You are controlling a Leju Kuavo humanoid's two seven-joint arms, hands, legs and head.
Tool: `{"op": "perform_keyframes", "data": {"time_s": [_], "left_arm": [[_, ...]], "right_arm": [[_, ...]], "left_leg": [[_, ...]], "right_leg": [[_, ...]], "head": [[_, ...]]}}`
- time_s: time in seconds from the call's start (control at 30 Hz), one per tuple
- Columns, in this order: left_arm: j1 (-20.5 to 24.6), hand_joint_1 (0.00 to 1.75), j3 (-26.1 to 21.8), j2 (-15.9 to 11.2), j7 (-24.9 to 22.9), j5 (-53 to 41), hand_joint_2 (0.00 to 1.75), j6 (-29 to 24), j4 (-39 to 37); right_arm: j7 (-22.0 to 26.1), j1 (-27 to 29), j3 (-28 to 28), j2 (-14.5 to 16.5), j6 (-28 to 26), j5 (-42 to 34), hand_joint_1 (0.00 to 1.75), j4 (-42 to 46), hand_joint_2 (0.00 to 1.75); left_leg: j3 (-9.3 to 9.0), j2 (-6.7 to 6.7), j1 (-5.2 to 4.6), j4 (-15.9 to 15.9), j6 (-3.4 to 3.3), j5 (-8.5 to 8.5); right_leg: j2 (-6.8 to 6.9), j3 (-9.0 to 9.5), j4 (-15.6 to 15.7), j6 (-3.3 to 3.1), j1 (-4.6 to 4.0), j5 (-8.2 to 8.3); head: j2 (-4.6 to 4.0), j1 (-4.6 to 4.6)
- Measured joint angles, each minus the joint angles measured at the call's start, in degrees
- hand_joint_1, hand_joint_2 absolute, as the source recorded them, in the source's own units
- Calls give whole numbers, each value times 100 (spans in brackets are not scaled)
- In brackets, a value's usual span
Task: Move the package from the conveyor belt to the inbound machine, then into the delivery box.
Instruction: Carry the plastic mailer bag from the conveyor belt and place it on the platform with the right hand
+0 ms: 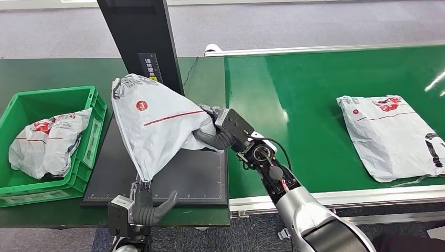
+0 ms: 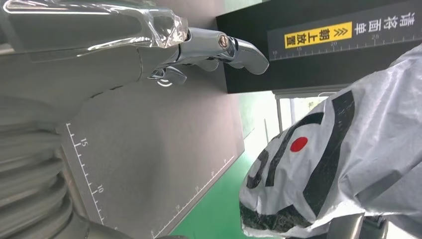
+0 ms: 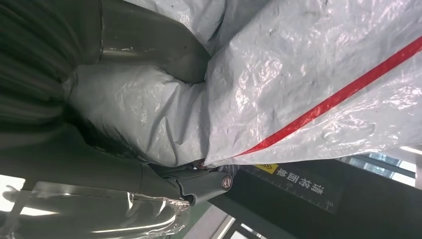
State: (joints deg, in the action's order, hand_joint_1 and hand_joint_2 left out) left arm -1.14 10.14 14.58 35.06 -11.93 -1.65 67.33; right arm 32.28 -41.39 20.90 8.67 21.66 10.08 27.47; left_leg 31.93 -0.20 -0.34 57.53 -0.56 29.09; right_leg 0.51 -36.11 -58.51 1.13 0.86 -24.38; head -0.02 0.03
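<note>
Grey red-striped package [image 1: 157, 123], green conveyor belt [image 1: 315, 89], green crate [image 1: 31, 100], black platform [image 1: 194, 176]

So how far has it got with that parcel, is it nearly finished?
About halfway. The package is off the green belt: the right hand holds it above the machine's dark pad, below its black post. The left hand waits open by the pad's near edge. Left: getting it into the green box, where one bag already lies. Another bag sits on the belt.

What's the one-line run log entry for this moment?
right hand grips package above inbound machine platform | left hand open below | crate holds one bag
</note>
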Motion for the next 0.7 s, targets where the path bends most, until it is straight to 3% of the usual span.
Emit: {"op": "perform_keyframes", "data": {"time_s": [0.37,0.57,0.7], "left_arm": [[-5,0,-89,-1,0,0,175,-119,13],[-186,0,-385,49,239,510,175,-1646,492],[-452,0,-764,180,485,1360,175,-2253,1360]], "right_arm": [[-21,0,25,4,-93,-3,175,-42,175],[-504,6,30,7,-997,-115,175,-85,175],[-888,18,31,-4,-1097,-186,175,-232,175]], "left_leg": [[1,0,-1,0,0,0],[0,2,0,0,0,0],[1,1,0,0,0,0]], "right_leg": [[0,0,0,0,1,0],[-3,-2,0,0,0,0],[-1,-3,0,0,-1,0]], "head": [[0,0],[1,1],[0,1]]}}
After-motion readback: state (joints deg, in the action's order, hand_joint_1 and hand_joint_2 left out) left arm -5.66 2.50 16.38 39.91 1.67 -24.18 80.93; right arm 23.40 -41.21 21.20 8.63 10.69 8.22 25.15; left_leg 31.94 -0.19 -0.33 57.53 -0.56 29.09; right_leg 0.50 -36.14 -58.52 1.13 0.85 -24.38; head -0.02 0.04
